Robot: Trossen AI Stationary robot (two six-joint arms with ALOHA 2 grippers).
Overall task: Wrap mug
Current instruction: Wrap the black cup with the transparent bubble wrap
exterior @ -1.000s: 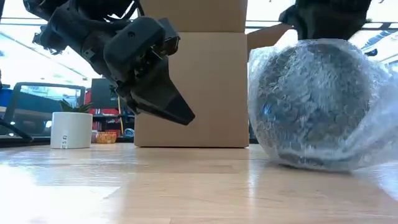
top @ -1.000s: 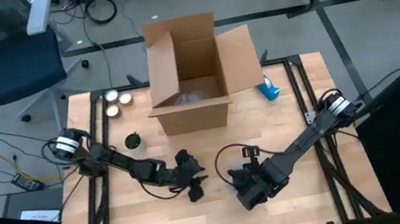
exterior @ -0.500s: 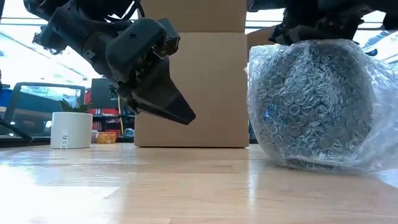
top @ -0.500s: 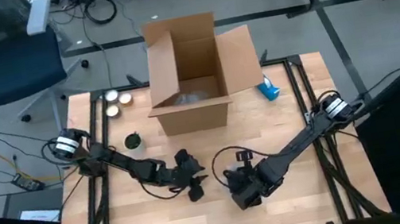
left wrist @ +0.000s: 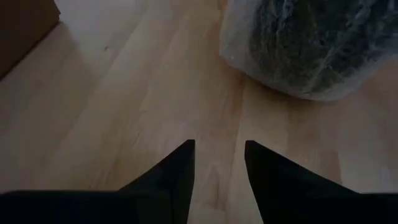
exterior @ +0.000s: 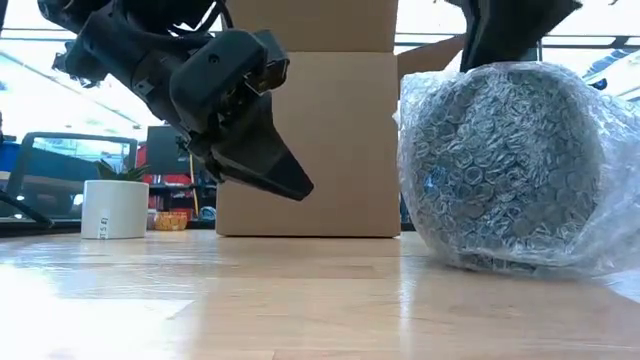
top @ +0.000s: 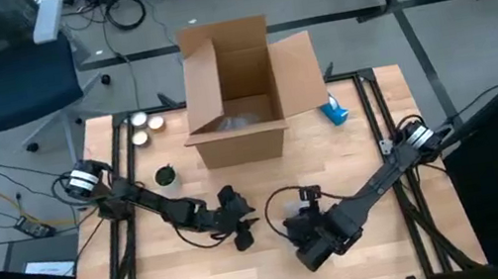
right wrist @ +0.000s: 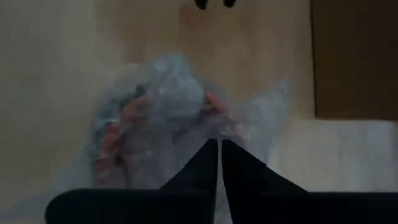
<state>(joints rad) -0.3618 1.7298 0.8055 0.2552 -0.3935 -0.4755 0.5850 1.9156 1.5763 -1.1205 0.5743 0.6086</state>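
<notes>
Wooden table (top: 371,150): right gripper (right wrist: 219,149) nearly closed above bubble-wrapped mug (exterior: 510,165).

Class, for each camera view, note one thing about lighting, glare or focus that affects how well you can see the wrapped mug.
Low view: bright windows behind leave the left pincer a silhouette, while the clear bubble-wrapped mug bundle glints. Left wrist view: the bundle is soft and dim. Right wrist view: the bundle is out of focus behind the right pincer. High view: even light, but the dark arm largely hides it.

Your right gripper (right wrist: 219,149) sits just above the bubble-wrapped mug (right wrist: 168,118) — jaws nearly closed. Pale worktop (right wrist: 50,74) lies around it — a brown box (right wrist: 351,56) beyond.
</notes>
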